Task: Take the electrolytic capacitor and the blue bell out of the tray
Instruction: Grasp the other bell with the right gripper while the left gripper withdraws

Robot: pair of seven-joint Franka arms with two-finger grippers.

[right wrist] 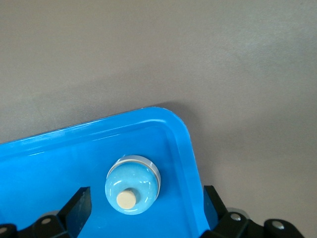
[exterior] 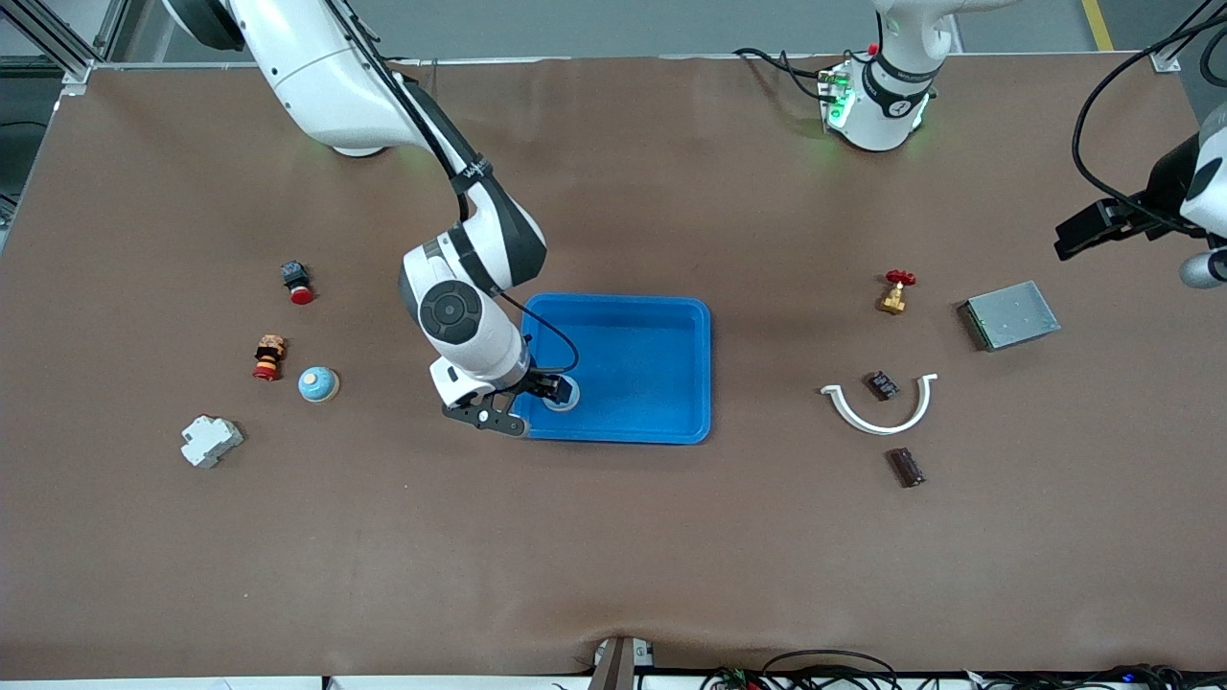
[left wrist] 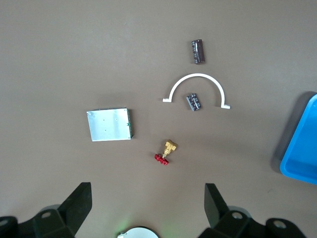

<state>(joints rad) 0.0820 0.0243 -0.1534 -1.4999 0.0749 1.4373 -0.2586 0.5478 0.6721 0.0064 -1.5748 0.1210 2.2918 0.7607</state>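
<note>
A light-blue bell (right wrist: 132,182) with a cream button stands inside the blue tray (exterior: 705,364), in the corner nearest the front camera at the right arm's end. My right gripper (exterior: 542,402) hangs just over it, open, one finger on each side and not touching. A second blue bell (exterior: 317,384) sits on the table toward the right arm's end. A dark cylindrical capacitor (exterior: 906,468) lies toward the left arm's end, also seen as the capacitor (left wrist: 198,51) in the left wrist view. My left gripper (exterior: 1078,235) waits high over that end, open and holding nothing.
A white half-ring (exterior: 879,410) curves round a small dark part (exterior: 883,385). A brass valve with a red handle (exterior: 895,292) and a grey metal box (exterior: 1009,315) lie near it. At the right arm's end are a red button (exterior: 297,282), a stacked part (exterior: 269,356) and a white breaker (exterior: 210,440).
</note>
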